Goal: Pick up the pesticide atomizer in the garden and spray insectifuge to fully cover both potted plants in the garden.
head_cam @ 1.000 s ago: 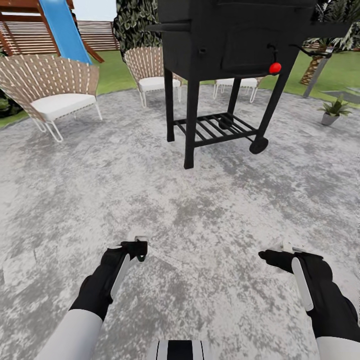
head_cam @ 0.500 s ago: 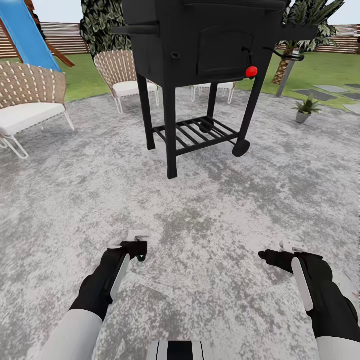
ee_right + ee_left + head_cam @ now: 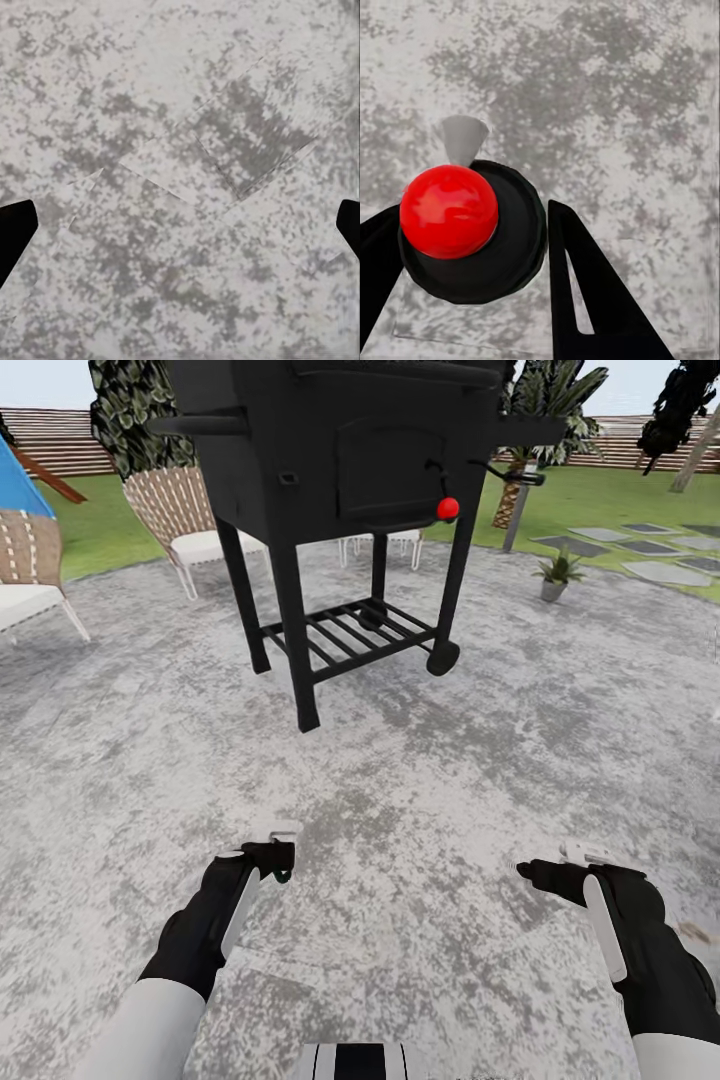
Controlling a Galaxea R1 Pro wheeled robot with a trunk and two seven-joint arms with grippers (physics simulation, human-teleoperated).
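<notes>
I am on the way, and most of the job is not done yet. My two grippers hang low over the grey speckled paving (image 3: pixel 430 780), with bare ground under them.

My right gripper (image 3: pixel 546 868) is spread wide. Its two black fingertips (image 3: pixel 13 232) sit far apart and there is nothing between them.

My left gripper (image 3: pixel 272 852) has something between its fingers (image 3: pixel 585 300): a shiny red ball (image 3: pixel 448 211) on a black round disc (image 3: pixel 514 251). I think this thing is the pesticide atomizer. The fingers are holding it.

A big black grill (image 3: pixel 340 450) stands ahead of both grippers. A woven chair (image 3: pixel 185 510) is past it, off to the left gripper's side.

One potted plant (image 3: pixel 556 572) is well ahead of the right gripper and out to its right. It is small, with pointed green leaves in a grey pot, near the edge of the paving. Past it are the lawn (image 3: pixel 600 490) and grey stepping stones (image 3: pixel 655 571). That is the garden I need.

I think I already have the pesticide atomizer, so picking it up is done. Spraying both plants is still left. No plant looks sprayed from here, though it is too far off to be sure.
</notes>
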